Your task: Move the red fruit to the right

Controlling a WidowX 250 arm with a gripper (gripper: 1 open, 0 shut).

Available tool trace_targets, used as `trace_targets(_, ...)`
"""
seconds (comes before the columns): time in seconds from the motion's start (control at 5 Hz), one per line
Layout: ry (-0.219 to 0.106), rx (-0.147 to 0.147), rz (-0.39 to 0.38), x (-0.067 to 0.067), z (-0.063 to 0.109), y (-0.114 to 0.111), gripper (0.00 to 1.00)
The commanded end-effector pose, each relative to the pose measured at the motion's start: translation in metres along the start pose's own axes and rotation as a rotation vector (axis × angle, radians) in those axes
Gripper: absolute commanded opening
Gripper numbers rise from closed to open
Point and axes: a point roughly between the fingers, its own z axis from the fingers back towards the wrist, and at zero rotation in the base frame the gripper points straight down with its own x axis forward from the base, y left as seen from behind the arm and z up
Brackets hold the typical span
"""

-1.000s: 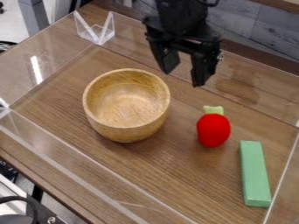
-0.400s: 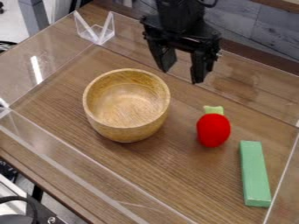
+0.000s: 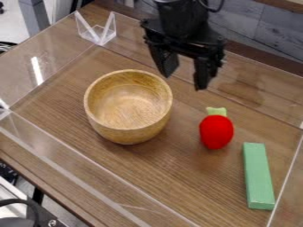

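The red fruit [image 3: 215, 130], a small strawberry with a green leafy top, stands on the wooden table right of the wooden bowl [image 3: 128, 106]. My black gripper [image 3: 186, 69] hangs above the table behind the bowl and the fruit. It points down, open, with nothing between its fingers. It is clear of the fruit, up and to the left of it in the camera view.
A flat green rectangular block [image 3: 257, 176] lies just right of the fruit, near the table's right edge. Clear acrylic walls [image 3: 35, 142] fence the table. A clear folded stand [image 3: 97, 29] sits at the back left.
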Motion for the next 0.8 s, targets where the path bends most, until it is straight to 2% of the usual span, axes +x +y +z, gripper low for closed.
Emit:
trace_targets(0.0,-0.03,-0.009,-0.044,0.0104,0.0078,0.007,1.0)
trace_targets(0.2,-0.03,-0.015,-0.067,0.0132,0.008,0.0112,1.0)
trace_targets(0.6,-0.039,-0.008,-0.074,0.008,0.0048,0.012,1.0)
